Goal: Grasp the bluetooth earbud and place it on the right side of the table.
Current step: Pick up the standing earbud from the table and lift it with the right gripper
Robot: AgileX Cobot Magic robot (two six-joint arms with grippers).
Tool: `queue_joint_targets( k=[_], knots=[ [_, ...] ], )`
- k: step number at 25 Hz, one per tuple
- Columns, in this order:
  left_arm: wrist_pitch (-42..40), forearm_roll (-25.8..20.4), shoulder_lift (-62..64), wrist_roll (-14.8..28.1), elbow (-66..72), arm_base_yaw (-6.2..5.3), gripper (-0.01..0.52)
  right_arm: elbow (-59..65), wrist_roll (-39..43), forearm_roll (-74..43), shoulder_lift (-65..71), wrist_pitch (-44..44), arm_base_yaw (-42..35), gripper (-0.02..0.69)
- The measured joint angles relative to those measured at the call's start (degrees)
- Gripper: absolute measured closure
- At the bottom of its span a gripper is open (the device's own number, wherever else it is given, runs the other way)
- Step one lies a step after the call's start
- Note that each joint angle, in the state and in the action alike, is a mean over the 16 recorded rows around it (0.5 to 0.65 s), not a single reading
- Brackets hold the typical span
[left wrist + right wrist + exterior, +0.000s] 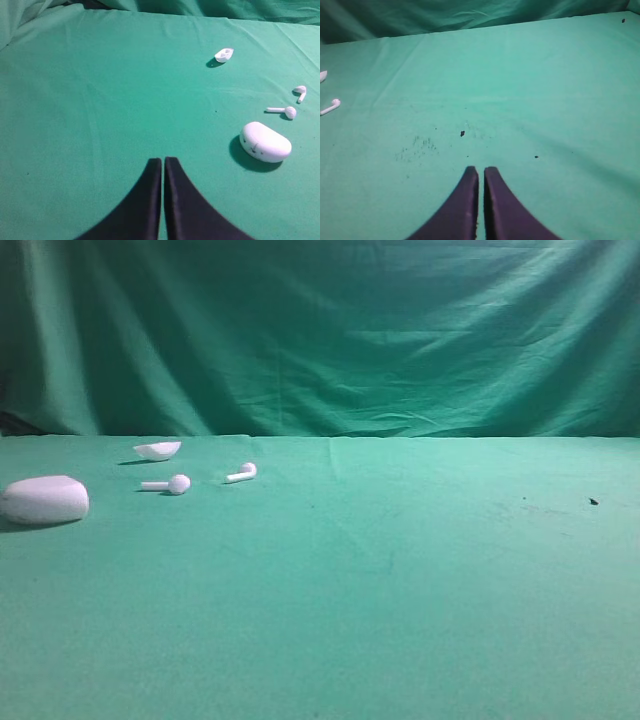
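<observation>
Both claws sit closed and empty — the right claw (pixel 479 172) has its dark fingers pressed together over bare green cloth, and the left claw (pixel 163 162) looks the same, tips touching, nothing between them. Neither shows in the high view.

The bluetooth earbud (pixel 242 473) lies on the left half of the surface (pixel 420 580), stem slightly bent, small head at its far-right end. So, by my reckoning, nothing of the job is done yet: no approach, no grasp, no carry. All of it is left.

Working outward from the earbud as seen from the high camera: at about 9 o'clock, near but apart, lies the other earbud (pixel 170 483) with a straight stem and a rounder head. At roughly 10 o'clock, a little farther back, sits a small white shell-like piece (pixel 158 449). Farther out at about 8 o'clock, by the left edge, rests the big pebble-shaped case (pixel 45 499).

Over at 3 o'clock the right side of the surface carries only a dark speck (pixel 593 502) — that is where the earbud should end up.
</observation>
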Motion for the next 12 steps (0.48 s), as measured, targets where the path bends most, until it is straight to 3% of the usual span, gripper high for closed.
queue_joint_targets(
  k=[12],
  knots=[
    [0.00, 0.00, 0.00, 0.00, 0.00, 0.00, 0.514, 0.00, 0.00, -0.05, 0.00, 0.00, 0.00, 0.665]
  ],
)
